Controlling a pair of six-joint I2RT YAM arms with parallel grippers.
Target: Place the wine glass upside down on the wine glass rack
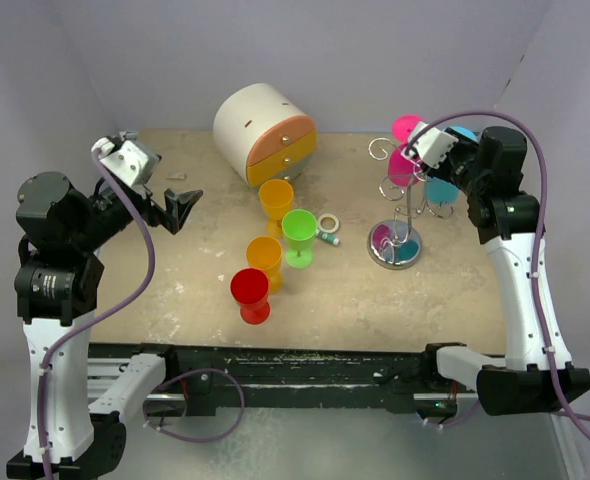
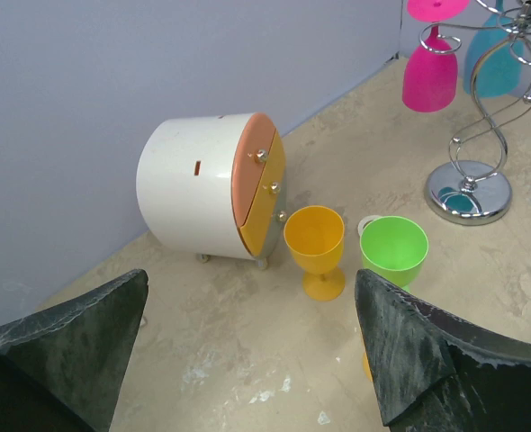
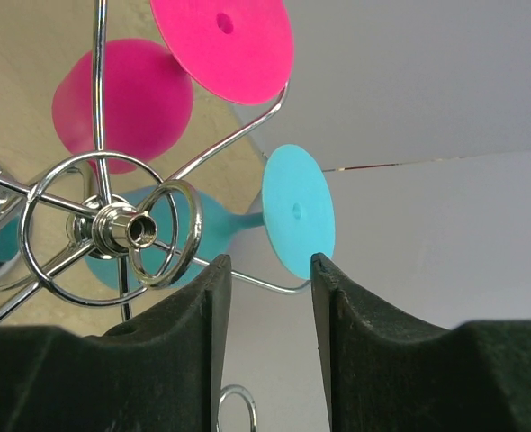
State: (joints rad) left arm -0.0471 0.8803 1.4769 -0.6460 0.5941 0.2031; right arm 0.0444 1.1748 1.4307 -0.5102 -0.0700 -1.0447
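We listed beige tabletop [image 1: 475, 300], lilac walls [image 1: 325, 50]; chrome scrolled rack [image 1: 396, 245] (teal glass [image 3: 294, 211] hung inverted); left gripper [image 2: 252, 288] wide, right gripper [image 3: 270, 263] narrowly parted.

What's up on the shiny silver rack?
A pink glass and a blue glass hang upside down on the rack. The right gripper covers part of its top from above.

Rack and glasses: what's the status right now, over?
Left jaws wide open, empty, away from rack. Right jaws parted at rack top, beside teal glass foot, gripping nothing. It and pink glass hang upside down. Nothing blocking.
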